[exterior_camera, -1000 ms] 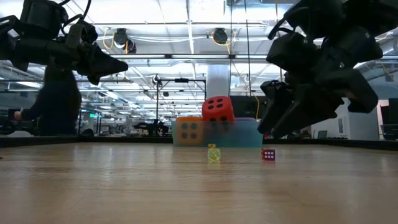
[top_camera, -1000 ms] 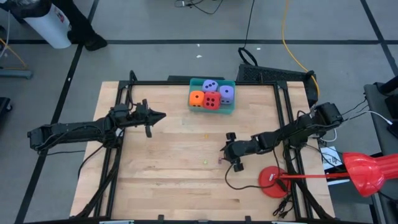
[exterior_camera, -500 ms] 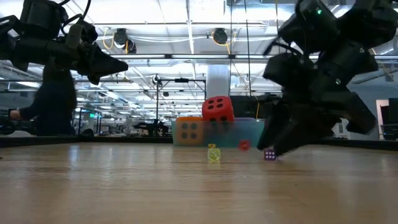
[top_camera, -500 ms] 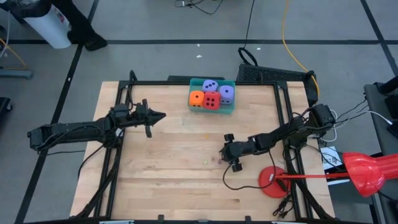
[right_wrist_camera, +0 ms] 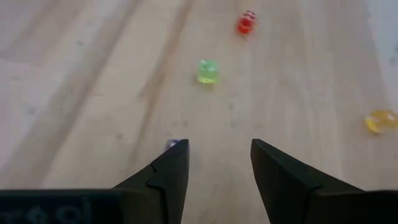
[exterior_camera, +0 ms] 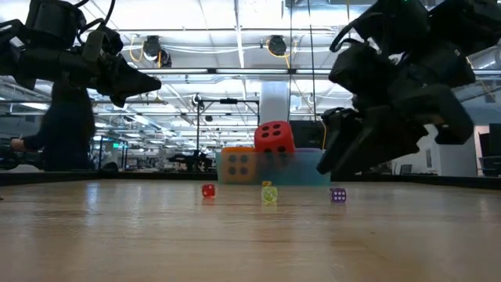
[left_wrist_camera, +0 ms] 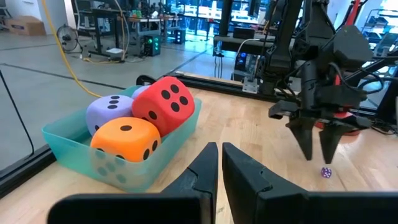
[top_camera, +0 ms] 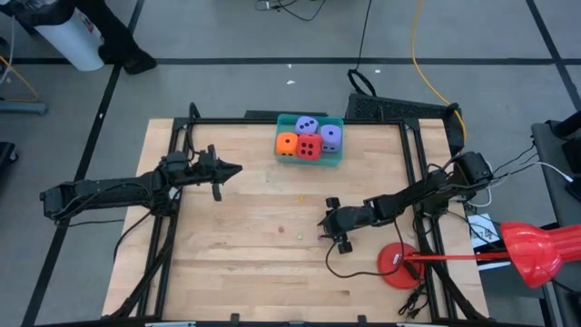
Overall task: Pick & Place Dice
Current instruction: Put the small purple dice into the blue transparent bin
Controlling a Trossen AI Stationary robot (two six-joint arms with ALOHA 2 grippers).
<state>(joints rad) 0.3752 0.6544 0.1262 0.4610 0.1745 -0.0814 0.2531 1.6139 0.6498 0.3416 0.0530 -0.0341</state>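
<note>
Four big soft dice sit in a teal bin (top_camera: 338, 159) at the table's far edge: red (top_camera: 310, 146), orange (top_camera: 287, 143) and two lavender (top_camera: 309, 125) (top_camera: 331, 136). The red one (left_wrist_camera: 164, 102) rests on top of the others. Small dice lie on the wood: red (right_wrist_camera: 247, 22), green (right_wrist_camera: 208, 71), yellow (right_wrist_camera: 380, 120) and purple (right_wrist_camera: 172, 144). My right gripper (right_wrist_camera: 214, 155) hangs open just above the table mid-right, with the purple die beside one fingertip and under it in the low view (exterior_camera: 338, 195). My left gripper (top_camera: 238, 169) is shut and waits high at left, pointing toward the bin.
A flat red disc (top_camera: 397, 263) with a red handled tool (top_camera: 536, 250) lies at the table's right near corner. Black frame rails (top_camera: 172, 182) border the wood, and cables trail by the right arm. A person (exterior_camera: 70, 125) stands beyond the table.
My right gripper dipped toward the table by the small purple die, then rose again. The small red die rolled away from it across the wood toward the table's left. The purple die stayed about where it was.
</note>
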